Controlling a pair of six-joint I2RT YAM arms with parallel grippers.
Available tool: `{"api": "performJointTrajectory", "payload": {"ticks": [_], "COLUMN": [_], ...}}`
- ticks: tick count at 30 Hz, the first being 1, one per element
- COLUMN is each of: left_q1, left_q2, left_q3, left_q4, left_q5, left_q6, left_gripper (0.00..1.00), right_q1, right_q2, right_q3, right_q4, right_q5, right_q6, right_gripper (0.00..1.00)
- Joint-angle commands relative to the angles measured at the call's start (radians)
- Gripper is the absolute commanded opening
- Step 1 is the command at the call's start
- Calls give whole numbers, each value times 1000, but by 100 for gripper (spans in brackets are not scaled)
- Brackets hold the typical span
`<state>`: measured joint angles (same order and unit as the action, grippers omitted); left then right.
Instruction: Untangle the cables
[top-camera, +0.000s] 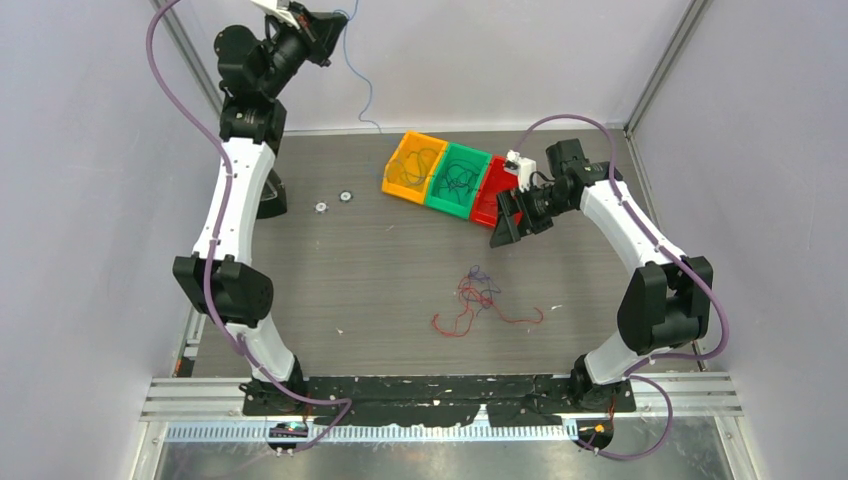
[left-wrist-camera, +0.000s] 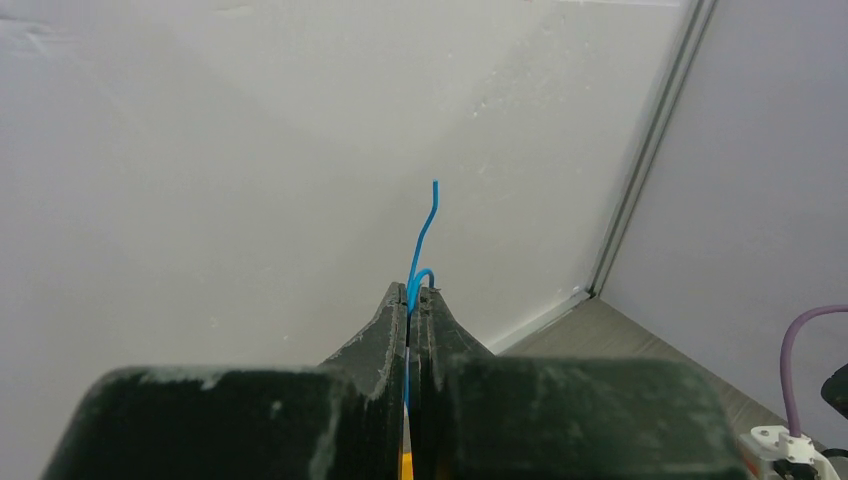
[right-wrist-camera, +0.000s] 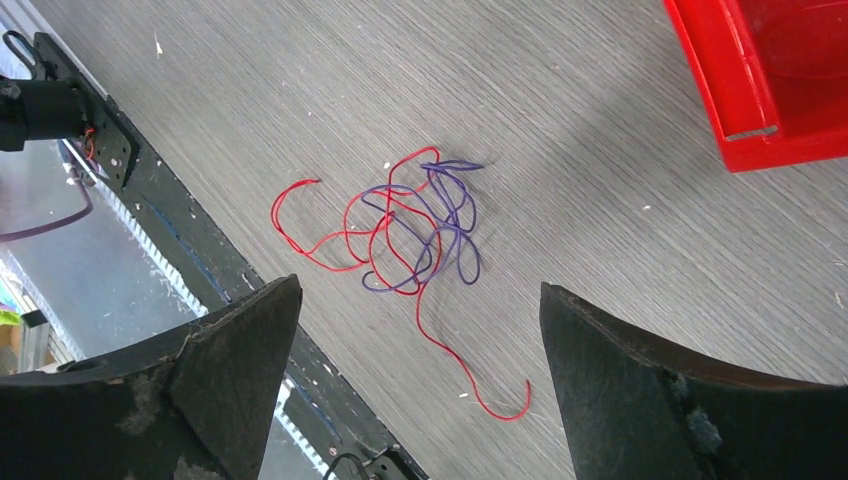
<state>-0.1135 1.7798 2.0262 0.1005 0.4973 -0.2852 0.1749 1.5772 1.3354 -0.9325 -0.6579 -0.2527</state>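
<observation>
Robot lab cell: white panel walls (top-camera: 480, 60), aluminium rails (top-camera: 190, 400).

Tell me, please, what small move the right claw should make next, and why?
Probably lower the right claw, which stands open above the tangle of thin red and purple wires on the grey wood-grain table, toward the loose red tail. The left claw is shut on a thin blue wire, so it seems occupied.

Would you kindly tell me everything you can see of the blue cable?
The blue cable is a very thin, bendy wire, plastic-coated by its look. The left gripper, jaws shut, pinches it high up by the back wall. A short curved end pokes out beyond the jaws. The rest hangs down in loose waves, and its lower end seems to reach the far edge of the table.
</observation>
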Motion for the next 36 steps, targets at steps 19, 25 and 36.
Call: {"api": "performJointTrajectory", "payload": {"ticks": [19, 25, 36], "left_q1": [-98, -133, -202], "left_q2": [291, 323, 461], "left_q3": [2, -60, 35], "left_q4": [99, -56, -526], "left_q5": [-28, -17, -213], "left_q6": [251, 262, 461], "left_gripper": [0, 0, 0], "right_q1": [-10, -14, -25], "right_q2": [-3, -17, -13], "right_q3": [13, -3, -14], "right_q4": [1, 1, 2], "right_q5": [-39, -37, -88], "right_q6": [17, 14, 14], "right_gripper": [95, 95, 95]}}
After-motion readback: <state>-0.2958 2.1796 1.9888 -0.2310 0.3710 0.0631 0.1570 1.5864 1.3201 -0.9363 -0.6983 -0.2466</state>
